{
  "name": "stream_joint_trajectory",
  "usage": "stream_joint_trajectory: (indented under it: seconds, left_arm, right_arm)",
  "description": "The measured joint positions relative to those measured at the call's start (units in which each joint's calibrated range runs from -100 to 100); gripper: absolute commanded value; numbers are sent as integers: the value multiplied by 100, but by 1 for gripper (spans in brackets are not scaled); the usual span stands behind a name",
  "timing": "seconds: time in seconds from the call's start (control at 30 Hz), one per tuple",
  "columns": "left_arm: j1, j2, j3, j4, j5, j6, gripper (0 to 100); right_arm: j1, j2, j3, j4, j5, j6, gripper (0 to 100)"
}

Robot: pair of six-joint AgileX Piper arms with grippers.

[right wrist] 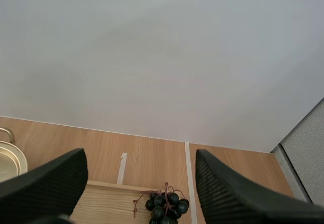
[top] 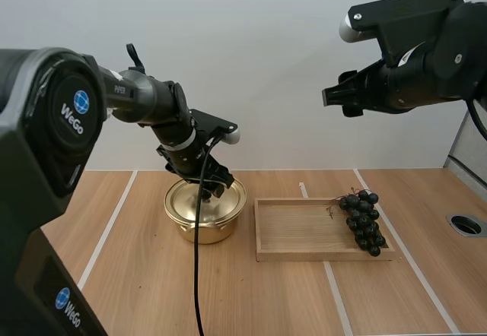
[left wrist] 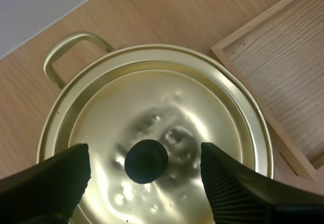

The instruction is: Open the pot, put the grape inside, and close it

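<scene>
Hovering over the golden pot (top: 205, 226), our left gripper (left wrist: 145, 157) is spread wide astride the black knob (left wrist: 146, 161) of the lid (left wrist: 172, 102), not yet clamping it. We judge nothing done so far: the lid sits on, the bunch of grapes (top: 363, 222) lies at the wooden tray's (top: 293, 233) right end, and our right gripper (right wrist: 140, 164), also spread apart, hangs high above.

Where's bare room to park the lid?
The tray's left part, between pot and grapes, is bare. So is the table in front of both. Crowded: tray's right end, with grapes; above the pot, left hand.
</scene>
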Motion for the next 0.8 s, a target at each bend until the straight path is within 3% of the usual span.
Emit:
stream_joint_trajectory:
  seconds: [0.43, 0.47, 0.5, 0.63, 0.67, 0.8]
  left_arm:
    - [0, 228, 0, 0, -311, 0, 100]
    - [0, 228, 0, 0, -311, 0, 96]
    - [0, 228, 0, 0, -295, -19, 82]
    - [0, 228, 0, 11, -262, -90, 7]
    - [0, 228, 0, 11, -237, -105, 0]
    - [-3, 228, -14, 8, -219, -138, 0]
  right_arm:
    - [0, 0, 0, 0, 0, 0, 100]
    - [0, 0, 0, 0, 0, 0, 100]
    - [0, 0, 0, 0, 0, 0, 100]
    - [0, 0, 0, 0, 0, 0, 100]
    - [0, 0, 0, 0, 0, 0, 100]
    - [0, 0, 0, 0, 0, 0, 100]
